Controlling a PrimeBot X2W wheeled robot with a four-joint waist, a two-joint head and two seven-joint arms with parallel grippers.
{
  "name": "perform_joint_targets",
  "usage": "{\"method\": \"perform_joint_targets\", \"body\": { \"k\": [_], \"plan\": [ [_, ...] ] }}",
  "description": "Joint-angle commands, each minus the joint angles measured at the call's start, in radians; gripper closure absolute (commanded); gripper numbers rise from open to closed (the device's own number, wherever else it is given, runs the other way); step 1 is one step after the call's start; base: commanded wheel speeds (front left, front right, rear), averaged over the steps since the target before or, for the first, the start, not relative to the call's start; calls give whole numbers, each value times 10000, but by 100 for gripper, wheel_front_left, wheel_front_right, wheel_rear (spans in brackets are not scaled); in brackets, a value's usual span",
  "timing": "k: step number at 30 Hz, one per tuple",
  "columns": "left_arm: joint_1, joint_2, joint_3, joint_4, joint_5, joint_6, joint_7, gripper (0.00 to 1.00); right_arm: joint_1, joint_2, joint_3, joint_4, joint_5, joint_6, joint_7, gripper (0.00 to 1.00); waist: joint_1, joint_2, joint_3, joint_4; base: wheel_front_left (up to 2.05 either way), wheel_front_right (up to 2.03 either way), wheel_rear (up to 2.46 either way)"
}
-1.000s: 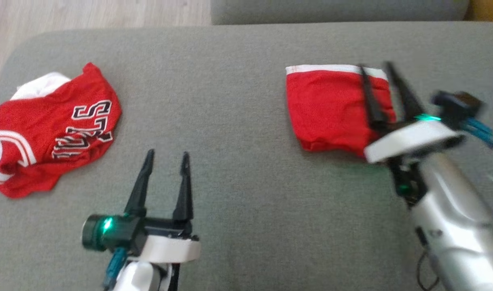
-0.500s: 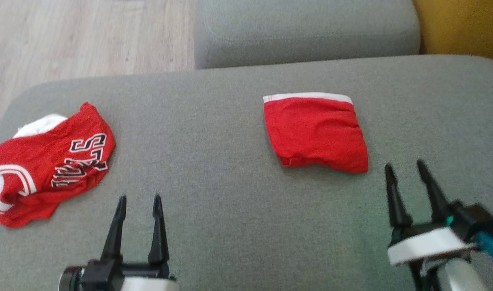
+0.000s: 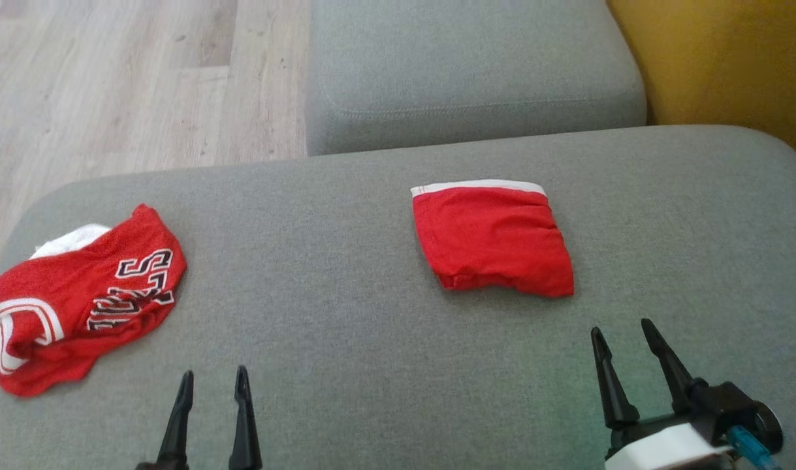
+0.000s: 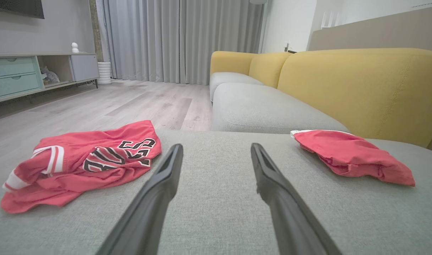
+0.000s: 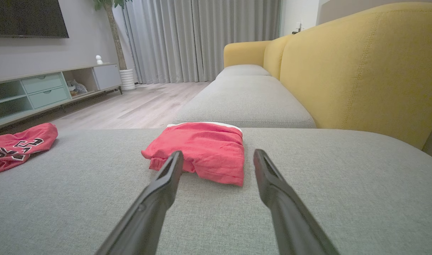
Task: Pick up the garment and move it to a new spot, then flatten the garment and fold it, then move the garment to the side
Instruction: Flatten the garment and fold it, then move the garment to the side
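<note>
Right pincer (image 3: 620,328): spread, empty, hovering just short of the folded red garment (image 3: 492,238) on the sofa seat (image 3: 345,365). Left pincer (image 3: 214,371): also spread, nearer the crumpled jersey (image 3: 84,300). Hazard: pinching only the top layer would probably pull the fold open.

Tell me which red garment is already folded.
The plain red garment with the white band, a compact rectangle; the lettered red jersey lies crumpled.
</note>
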Motion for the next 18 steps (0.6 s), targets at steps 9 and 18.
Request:
{"method": "perform_joint_targets", "body": {
  "k": [9, 18],
  "plan": [
    [-131, -67, 424, -76, -56, 162, -53, 0, -160, 23, 243, -166, -49, -7, -64, 0, 0, -1, -174, 14, 0, 0, 0],
    [-168, -67, 386, -59, 31, 182, -53, 0, -176, 36, 217, -102, -54, -7, -64, 0, 0, -1, -62, 118, 0, 0, 0]
  ]
}}
